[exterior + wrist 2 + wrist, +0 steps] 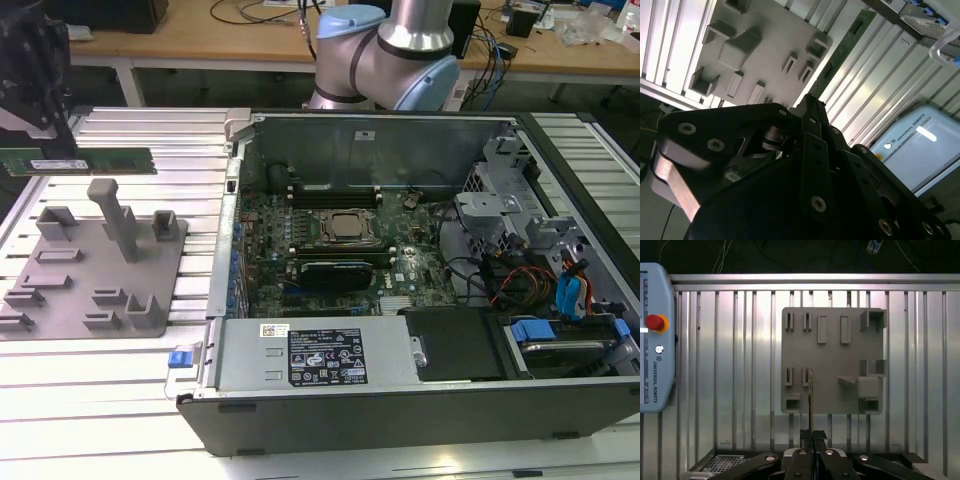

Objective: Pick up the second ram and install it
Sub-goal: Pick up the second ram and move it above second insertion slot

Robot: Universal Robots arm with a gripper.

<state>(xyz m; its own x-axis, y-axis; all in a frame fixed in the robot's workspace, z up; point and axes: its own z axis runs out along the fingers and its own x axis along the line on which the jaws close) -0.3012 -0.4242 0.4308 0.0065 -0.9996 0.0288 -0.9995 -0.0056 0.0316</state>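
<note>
Ribbed aluminium tabletop (100,400) carries an open computer case (400,410) and, toward the exterior view's left, a grey tray (90,270) of upright blocks. Above the tray's far edge, the gripper (42,135) is clenched on the second ram (105,160), a green stick held level in the air, clear of the tray and well apart from the case. In both wrist views the stick (811,392) (840,55) juts out from between the closed fingertips (805,436).
</note>
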